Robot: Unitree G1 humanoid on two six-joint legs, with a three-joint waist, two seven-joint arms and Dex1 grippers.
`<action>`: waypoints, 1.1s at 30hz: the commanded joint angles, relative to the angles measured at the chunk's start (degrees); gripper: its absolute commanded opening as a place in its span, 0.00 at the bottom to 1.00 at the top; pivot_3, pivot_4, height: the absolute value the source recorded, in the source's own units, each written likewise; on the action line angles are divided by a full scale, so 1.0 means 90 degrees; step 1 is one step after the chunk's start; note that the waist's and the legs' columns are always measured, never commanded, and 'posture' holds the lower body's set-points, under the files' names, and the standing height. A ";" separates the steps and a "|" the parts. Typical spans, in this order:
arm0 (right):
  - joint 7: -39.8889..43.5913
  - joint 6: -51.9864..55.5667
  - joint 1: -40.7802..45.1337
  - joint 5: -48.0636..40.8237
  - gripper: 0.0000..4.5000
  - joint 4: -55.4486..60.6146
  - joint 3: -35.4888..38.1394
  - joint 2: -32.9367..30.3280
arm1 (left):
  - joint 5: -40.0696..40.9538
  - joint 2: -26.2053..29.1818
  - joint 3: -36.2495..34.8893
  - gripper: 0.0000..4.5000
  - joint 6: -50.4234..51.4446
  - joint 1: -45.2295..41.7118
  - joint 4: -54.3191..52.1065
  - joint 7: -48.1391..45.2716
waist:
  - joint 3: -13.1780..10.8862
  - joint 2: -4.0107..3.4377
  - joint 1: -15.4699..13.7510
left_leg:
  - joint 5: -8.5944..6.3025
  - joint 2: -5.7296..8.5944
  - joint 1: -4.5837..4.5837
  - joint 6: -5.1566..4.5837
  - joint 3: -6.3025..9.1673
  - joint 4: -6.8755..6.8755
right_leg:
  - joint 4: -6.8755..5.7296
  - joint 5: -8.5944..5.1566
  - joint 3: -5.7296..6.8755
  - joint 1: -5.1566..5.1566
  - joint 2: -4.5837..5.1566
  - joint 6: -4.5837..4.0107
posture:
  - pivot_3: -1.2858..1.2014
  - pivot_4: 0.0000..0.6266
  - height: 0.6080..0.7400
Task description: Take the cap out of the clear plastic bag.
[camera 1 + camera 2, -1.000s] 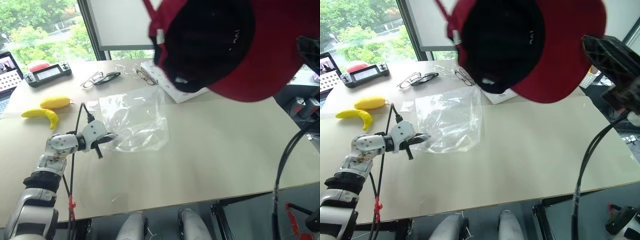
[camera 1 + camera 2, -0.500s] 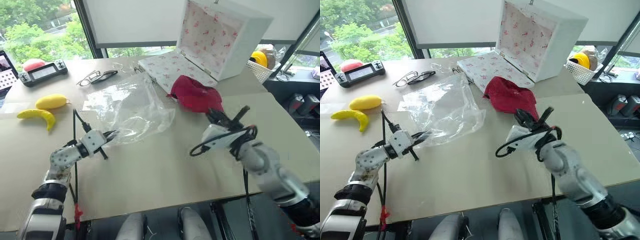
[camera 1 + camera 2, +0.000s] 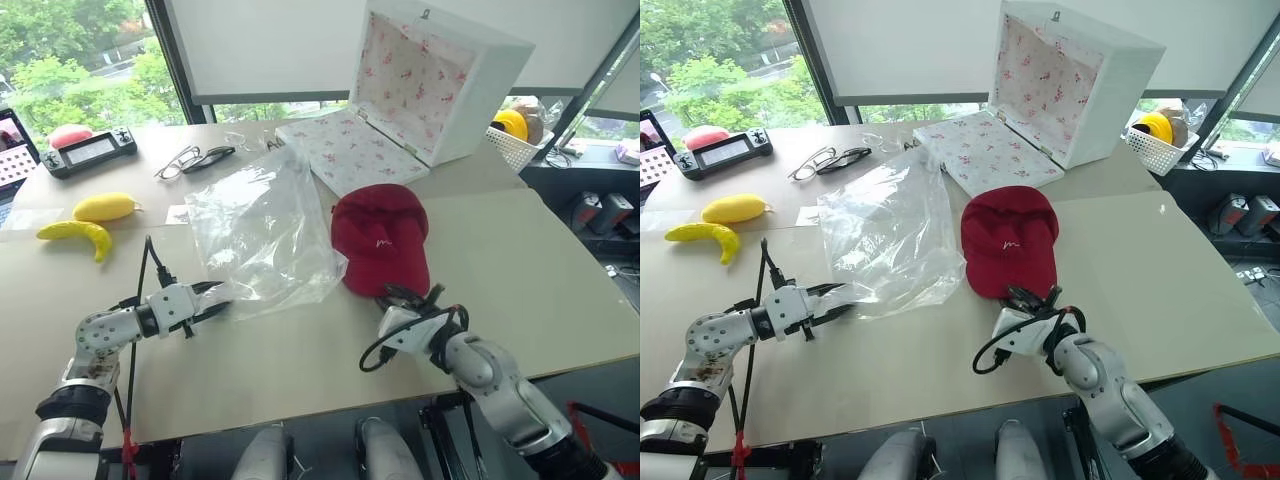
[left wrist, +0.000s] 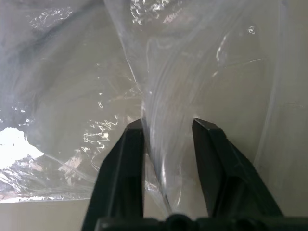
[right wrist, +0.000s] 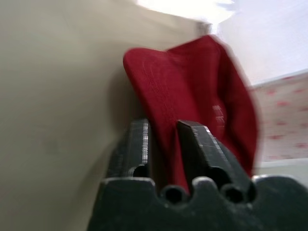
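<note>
The dark red cap (image 3: 380,240) lies on the table, outside the clear plastic bag (image 3: 262,235), brim toward me, its white mark facing up. The bag lies crumpled just left of it, touching its side. My right gripper (image 3: 408,297) is at the brim's near edge. In the right wrist view its fingers (image 5: 139,144) stand slightly apart with the red brim (image 5: 192,82) between them. My left gripper (image 3: 213,303) is at the bag's near left corner. It is open, and a fold of plastic (image 4: 168,72) runs between its fingers (image 4: 132,154).
A white floral-lined box (image 3: 440,80) stands open behind the cap. Eyeglasses (image 3: 195,155), a handheld controller (image 3: 90,148), a banana (image 3: 75,232) and another yellow fruit (image 3: 105,206) lie at the back left. A white basket (image 3: 515,125) sits at the far right.
The cap, held high near the camera a second ago, has come down onto the table beside the bag with my right arm. Both grippers' fingers have parted. My left gripper drew back a little.
</note>
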State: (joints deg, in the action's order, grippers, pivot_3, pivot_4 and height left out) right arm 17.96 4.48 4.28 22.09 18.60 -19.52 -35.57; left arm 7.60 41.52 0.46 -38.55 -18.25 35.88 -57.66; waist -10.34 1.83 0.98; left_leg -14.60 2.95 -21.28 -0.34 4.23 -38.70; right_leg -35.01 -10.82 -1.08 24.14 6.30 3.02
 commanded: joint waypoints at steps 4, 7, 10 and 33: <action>0.0536 0.0427 0.0026 -0.0747 0.91 0.0214 0.0873 0.0179 | 0.0142 -0.0009 0.0222 1.00 0.0222 0.0097 -0.0048 -0.0638 | 0.0009 -0.0005 -0.0010 | 0.0000 0.0001 0.0006 0.0000 0.0011 0.0001 | -0.0001 0.0000 0.0000 -0.0003 0.0000 0.0000 | 0.52 0.24 1.00; 0.0845 0.0886 -0.0024 -0.1223 0.99 0.0422 0.1191 0.0321 | 0.0427 0.0072 0.0294 1.00 0.0598 0.0216 -0.0670 -0.1057 | 0.0010 -0.0008 -0.0006 | -0.0001 0.0001 0.0006 -0.0001 0.0011 0.0003 | -0.0001 0.0000 -0.0002 -0.0001 0.0000 -0.0001 | 0.52 0.24 1.00; 0.1158 0.1387 -0.0062 -0.1853 0.99 0.0671 0.1621 0.0425 | 0.0979 0.0167 0.0209 1.00 0.1513 0.0330 -0.1554 -0.1384 | 0.0010 -0.0008 -0.0006 | -0.0001 0.0001 0.0003 -0.0001 0.0014 0.0003 | 0.0000 0.0001 -0.0006 0.0001 0.0001 -0.0001 | 0.52 0.24 1.00; 0.0689 0.2929 0.0259 -0.5756 0.99 0.0595 0.4808 0.1478 | 0.5214 -0.0823 -0.3338 1.00 0.8805 -0.0038 -0.2383 0.1309 | 0.0001 -0.0016 -0.0016 | -0.0006 -0.0019 -0.0001 0.0000 0.0026 0.0008 | -0.0004 0.0024 -0.0008 0.0012 -0.0008 -0.0044 | 0.52 0.24 1.00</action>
State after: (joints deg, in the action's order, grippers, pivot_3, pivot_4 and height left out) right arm 25.34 30.69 5.85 -28.25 23.64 21.57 -22.15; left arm 52.20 35.45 -25.95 40.63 -18.99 15.66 -50.90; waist -10.32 1.69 0.84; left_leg -14.65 2.78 -21.28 -0.34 4.47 -38.63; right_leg -35.05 -10.60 -1.16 24.24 6.24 2.62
